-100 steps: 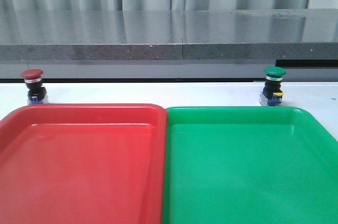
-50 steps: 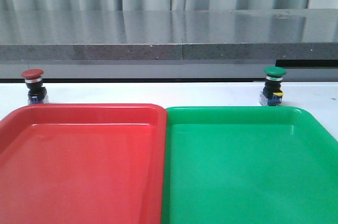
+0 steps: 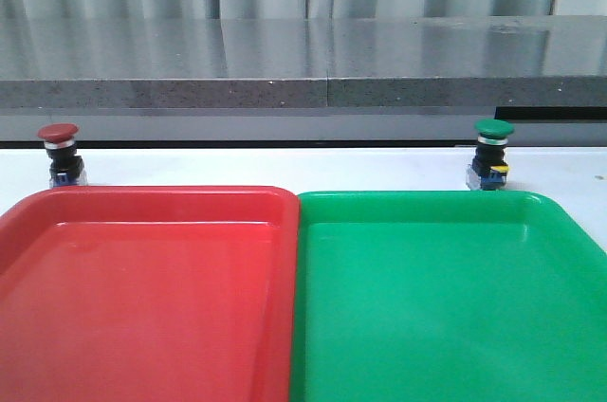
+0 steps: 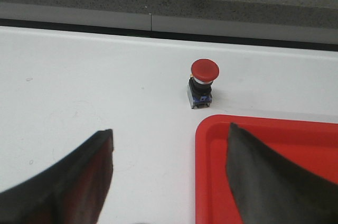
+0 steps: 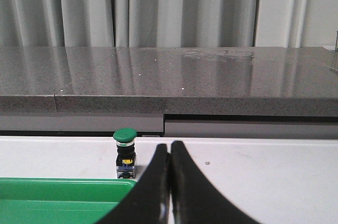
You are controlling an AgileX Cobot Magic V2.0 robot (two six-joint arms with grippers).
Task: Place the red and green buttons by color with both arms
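The red button (image 3: 59,152) stands upright on the white table behind the red tray's far left corner; it also shows in the left wrist view (image 4: 203,83). The green button (image 3: 491,153) stands upright behind the green tray's far right part; it also shows in the right wrist view (image 5: 125,151). My left gripper (image 4: 170,147) is open and empty, well short of the red button, one finger over the red tray. My right gripper (image 5: 169,152) is shut and empty, short of the green button and to one side of it. Neither gripper shows in the front view.
The red tray (image 3: 152,201) and the green tray (image 3: 427,203) lie side by side, touching, at the front. A grey stone ledge (image 3: 303,80) runs along the back of the white table, with curtains behind it.
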